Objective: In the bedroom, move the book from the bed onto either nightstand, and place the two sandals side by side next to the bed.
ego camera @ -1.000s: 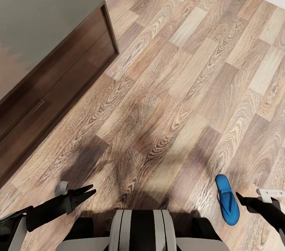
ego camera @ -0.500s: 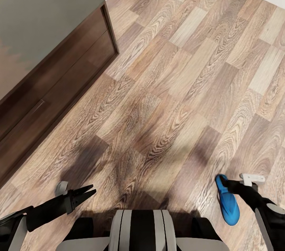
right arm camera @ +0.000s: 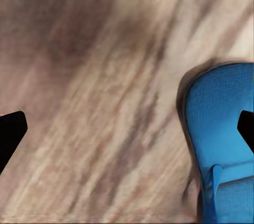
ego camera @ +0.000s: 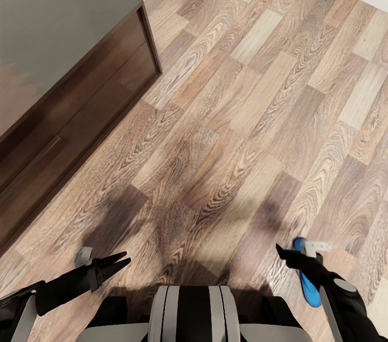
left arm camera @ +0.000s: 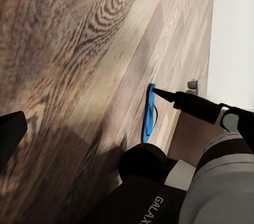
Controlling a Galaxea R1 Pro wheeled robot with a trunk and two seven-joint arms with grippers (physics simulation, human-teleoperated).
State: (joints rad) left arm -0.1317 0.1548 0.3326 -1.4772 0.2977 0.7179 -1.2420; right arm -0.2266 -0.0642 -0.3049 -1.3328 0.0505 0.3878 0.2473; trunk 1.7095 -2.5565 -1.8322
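From the head, one blue sandal [ego camera: 308, 284] lies flat on the wood floor [ego camera: 231, 116] at the lower right of the frame, partly hidden by the right gripper [ego camera: 296, 253]. The right wrist picture shows more: the sandal's heel end and strap, with that gripper's two dark tips spread wide, holding nothing. The left gripper [ego camera: 116, 264] sits at the lower left; its two fingers are apart. A dark brown cabinet [ego camera: 64, 72] stands at the upper left
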